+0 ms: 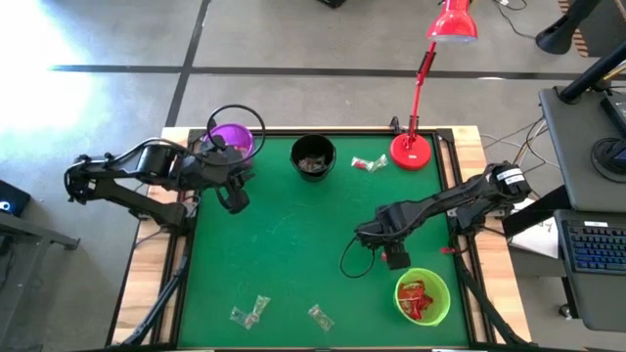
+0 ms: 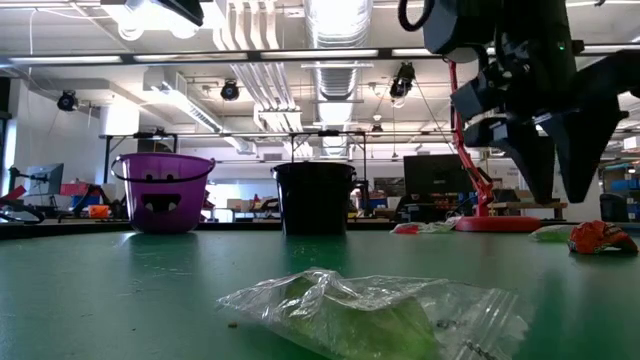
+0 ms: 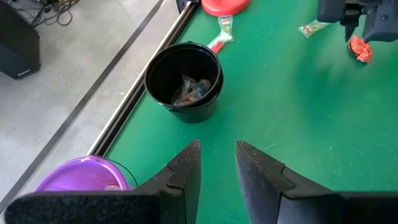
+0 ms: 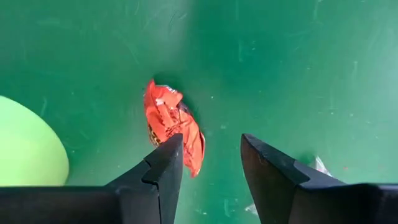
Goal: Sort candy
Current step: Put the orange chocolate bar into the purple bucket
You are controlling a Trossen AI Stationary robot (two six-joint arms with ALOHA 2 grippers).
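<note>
Right gripper over a red candy beside the green bowl

High view: the right gripper (image 1: 394, 256) hangs just beside the green bowl (image 1: 437, 310), hiding the sweet under it; clear-wrapped candies (image 1: 249, 312) lie at the near edge, the left gripper (image 1: 235, 198) waits by the purple bowl (image 1: 235, 139). Low view: a clear wrapper (image 2: 375, 312) fills the foreground, contents hard to make out. Left wrist: fingers parted, holding nothing, black bowl (image 3: 184, 79) ahead. Right wrist: fingers apart, one overlapping the orange-red candy (image 4: 171, 123), long axis slanting toward that finger, print unreadable
</note>
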